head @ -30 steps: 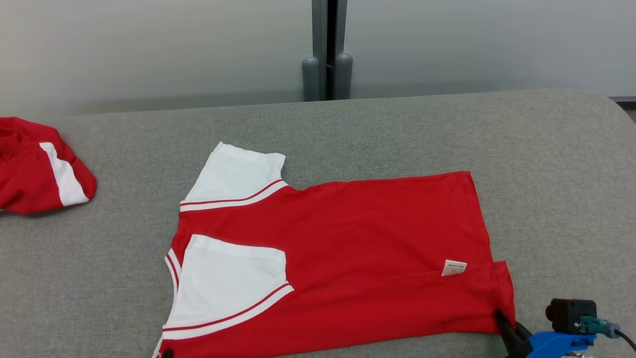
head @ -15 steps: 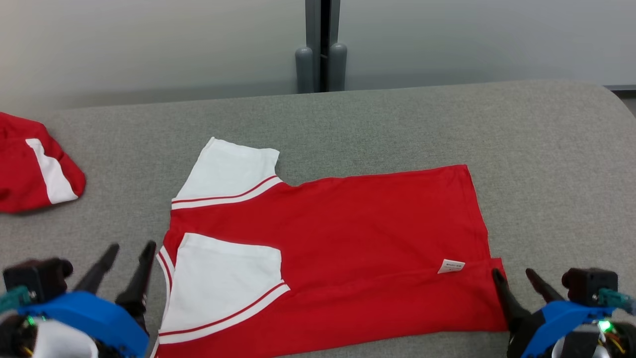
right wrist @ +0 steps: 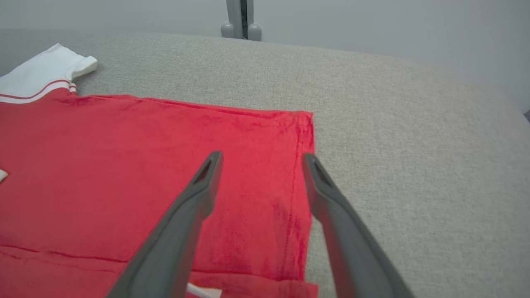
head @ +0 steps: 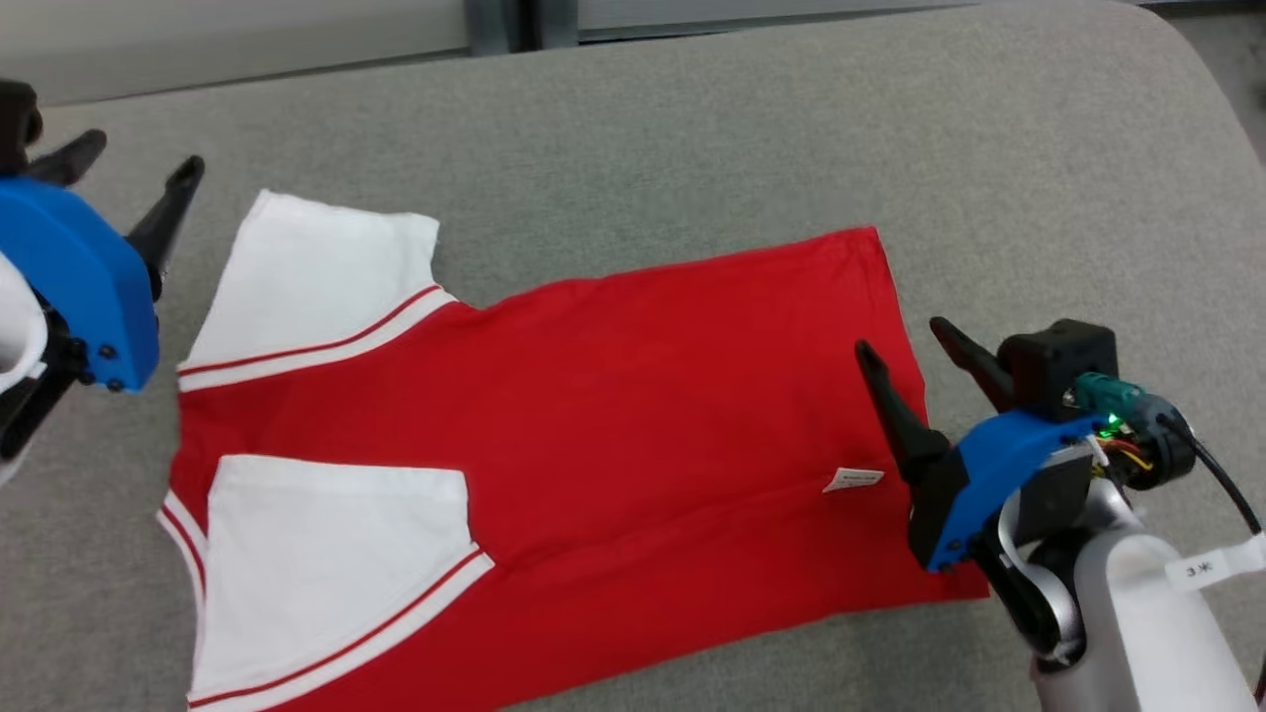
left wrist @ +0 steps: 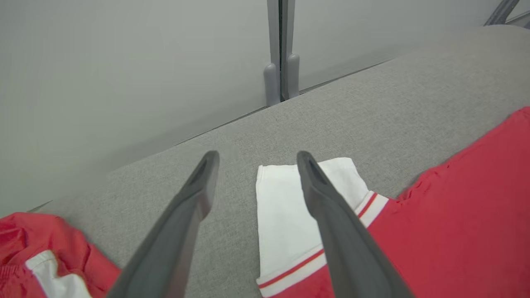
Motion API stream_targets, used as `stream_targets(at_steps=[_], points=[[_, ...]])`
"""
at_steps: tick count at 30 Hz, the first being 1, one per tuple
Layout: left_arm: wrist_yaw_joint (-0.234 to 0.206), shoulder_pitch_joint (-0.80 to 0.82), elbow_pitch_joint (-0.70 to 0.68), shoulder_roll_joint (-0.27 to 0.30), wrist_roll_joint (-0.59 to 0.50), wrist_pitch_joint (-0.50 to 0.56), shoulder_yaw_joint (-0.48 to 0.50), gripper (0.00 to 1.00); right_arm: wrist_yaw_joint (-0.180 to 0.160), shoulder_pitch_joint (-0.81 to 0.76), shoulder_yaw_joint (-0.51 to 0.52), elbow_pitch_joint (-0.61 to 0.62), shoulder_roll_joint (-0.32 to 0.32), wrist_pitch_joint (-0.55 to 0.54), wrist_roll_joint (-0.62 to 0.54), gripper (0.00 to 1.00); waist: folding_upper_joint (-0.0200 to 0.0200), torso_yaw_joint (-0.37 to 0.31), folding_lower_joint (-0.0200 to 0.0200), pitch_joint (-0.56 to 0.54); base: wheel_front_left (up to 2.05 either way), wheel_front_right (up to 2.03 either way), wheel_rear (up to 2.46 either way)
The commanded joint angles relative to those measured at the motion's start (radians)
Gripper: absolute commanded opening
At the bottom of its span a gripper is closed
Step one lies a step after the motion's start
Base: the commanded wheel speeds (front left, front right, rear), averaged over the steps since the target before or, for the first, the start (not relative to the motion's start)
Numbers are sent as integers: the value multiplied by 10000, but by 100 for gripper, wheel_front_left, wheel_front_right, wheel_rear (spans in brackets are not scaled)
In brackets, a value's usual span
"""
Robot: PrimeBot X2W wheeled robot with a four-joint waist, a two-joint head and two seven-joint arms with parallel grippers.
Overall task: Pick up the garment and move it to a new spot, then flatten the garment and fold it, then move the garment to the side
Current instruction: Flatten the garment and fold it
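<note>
Garment [head: 643, 396] lies flat on desk [head: 692, 129], near edge already folded over. Fold step in hand. Left gripper [head: 143, 156] by far sleeve, right gripper [head: 902, 336] over hem, fingers spread, empty. Next likely: pinch far edge, fold inward.

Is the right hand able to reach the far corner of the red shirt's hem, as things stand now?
Probably yes. The right hand is open and hangs above the red shirt near its hem, pointing toward that corner. Nothing lies on the cloth between them.
</note>
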State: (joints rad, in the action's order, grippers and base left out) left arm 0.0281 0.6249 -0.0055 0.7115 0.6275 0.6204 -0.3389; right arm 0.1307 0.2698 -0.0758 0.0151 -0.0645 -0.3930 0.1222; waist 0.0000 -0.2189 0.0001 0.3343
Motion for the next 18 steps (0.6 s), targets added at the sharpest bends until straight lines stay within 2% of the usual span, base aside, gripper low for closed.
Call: stream_targets(at_steps=[1, 9, 18], points=[[96, 371, 297, -8, -66, 198, -103, 100, 1, 303, -161, -39, -84, -5, 21, 100, 0, -80, -1, 232, 0, 0, 0], [342, 1888, 2490, -119, -194, 1248, -523, 100, 1, 1613, -1476, -459, -269, 46, 300, 100, 0, -887, -1, 1500, 0, 0, 0], [405, 2664, 3588, -219, -55, 1888, -718, 100, 1, 2357, -2040, -891, -311, 285, 580, 100, 0, -1366, -1, 2093, 0, 0, 0]])
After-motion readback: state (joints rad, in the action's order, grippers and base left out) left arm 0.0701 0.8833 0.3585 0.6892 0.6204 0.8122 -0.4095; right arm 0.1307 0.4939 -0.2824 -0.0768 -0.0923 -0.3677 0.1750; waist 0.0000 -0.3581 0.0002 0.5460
